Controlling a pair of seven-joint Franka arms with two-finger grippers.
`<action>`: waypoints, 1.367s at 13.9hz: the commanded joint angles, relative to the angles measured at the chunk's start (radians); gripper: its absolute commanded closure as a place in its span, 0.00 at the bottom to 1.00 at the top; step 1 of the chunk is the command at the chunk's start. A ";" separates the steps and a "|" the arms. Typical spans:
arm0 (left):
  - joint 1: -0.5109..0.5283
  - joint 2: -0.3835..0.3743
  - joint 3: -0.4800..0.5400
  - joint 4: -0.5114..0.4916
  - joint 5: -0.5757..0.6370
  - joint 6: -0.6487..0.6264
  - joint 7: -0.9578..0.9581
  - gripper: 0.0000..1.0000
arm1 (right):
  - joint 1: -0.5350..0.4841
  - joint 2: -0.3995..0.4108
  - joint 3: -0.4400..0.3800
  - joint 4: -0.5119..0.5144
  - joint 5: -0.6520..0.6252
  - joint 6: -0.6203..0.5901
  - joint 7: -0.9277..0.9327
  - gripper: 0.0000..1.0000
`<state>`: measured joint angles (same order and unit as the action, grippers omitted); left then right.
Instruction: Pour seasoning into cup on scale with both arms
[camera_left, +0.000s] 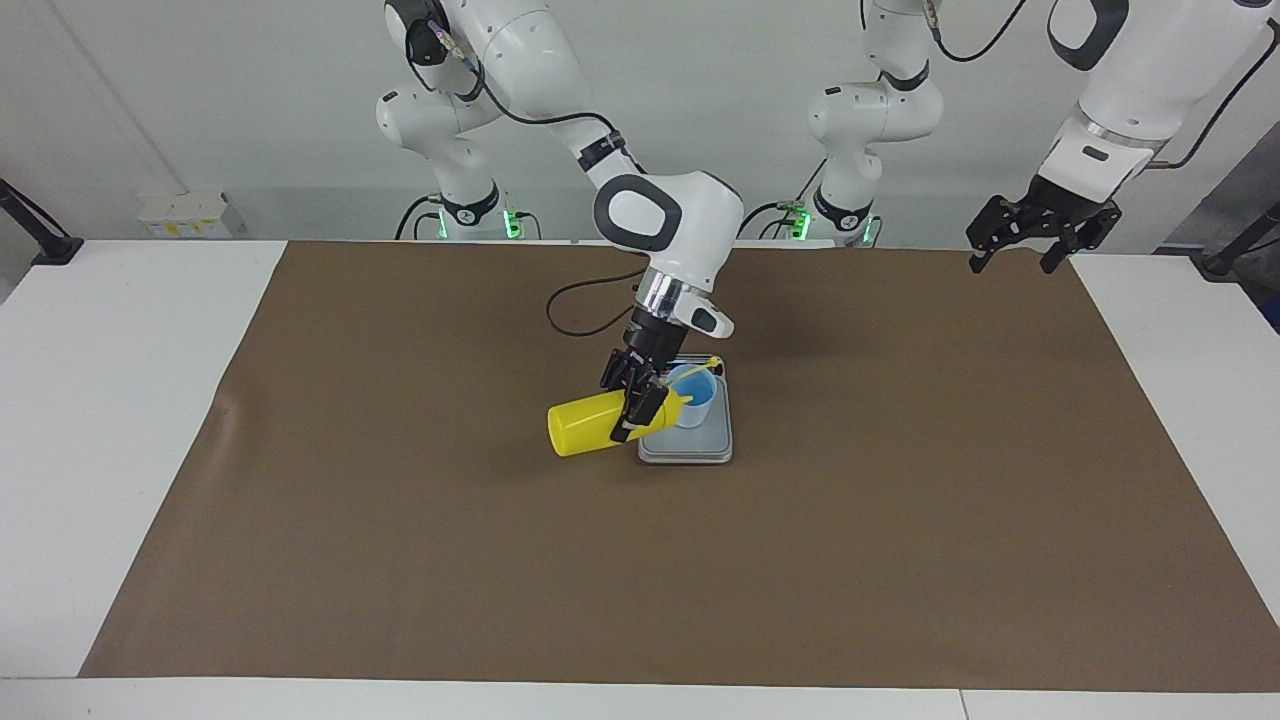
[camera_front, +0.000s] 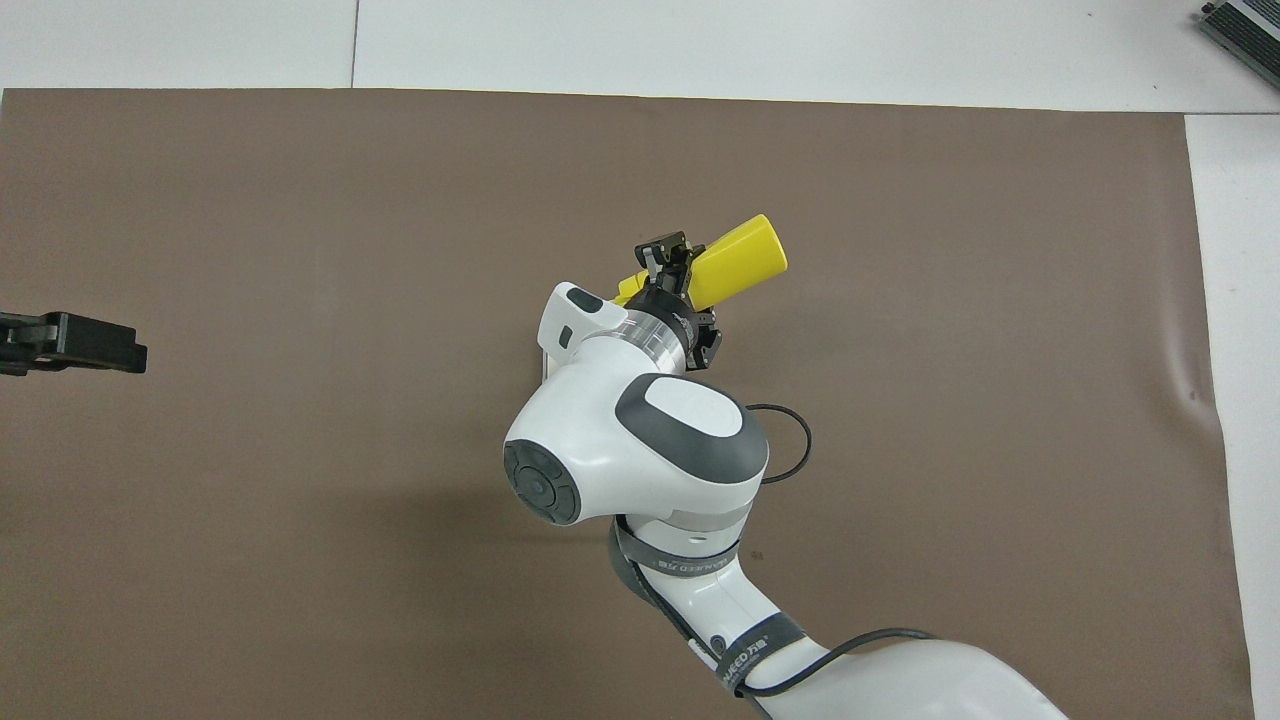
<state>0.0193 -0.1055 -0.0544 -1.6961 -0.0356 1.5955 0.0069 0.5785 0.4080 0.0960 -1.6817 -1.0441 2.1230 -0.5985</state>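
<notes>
While broad brown paper mat (camera_left: 900, 520) lies bare around the grey-silver rectangular scale (camera_left: 700, 447), my right fingers (camera_left: 632, 405) clamp the tilted yellow plastic squeeze bottle (camera_left: 580, 428), nozzle over the light-blue cup (camera_left: 697, 400); my left fingers (camera_left: 1015, 255), spread wide, wait over the mat's edge.

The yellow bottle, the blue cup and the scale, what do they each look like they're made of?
Yellow bottle: looks like soft plastic, smooth, evenly coloured, faintly glossy.
Blue cup: probably thin plastic; pale matte outside, brighter blue inside.
Scale: grey-silver platform with a dull sheen; brushed metal or coated plastic, the look leaves that open.
</notes>
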 joint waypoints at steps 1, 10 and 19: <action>0.013 -0.031 -0.005 -0.033 -0.012 0.009 -0.008 0.00 | 0.026 -0.015 -0.001 -0.012 -0.039 -0.043 -0.050 1.00; 0.011 -0.031 -0.005 -0.033 -0.012 0.008 -0.008 0.00 | 0.038 -0.055 -0.001 -0.088 -0.229 -0.086 -0.093 1.00; 0.011 -0.030 -0.005 -0.033 -0.012 0.008 -0.008 0.00 | 0.040 -0.054 0.001 -0.087 -0.226 -0.091 -0.012 1.00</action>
<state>0.0193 -0.1055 -0.0545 -1.6961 -0.0356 1.5955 0.0068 0.6180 0.3884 0.0950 -1.7377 -1.2401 2.0440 -0.6483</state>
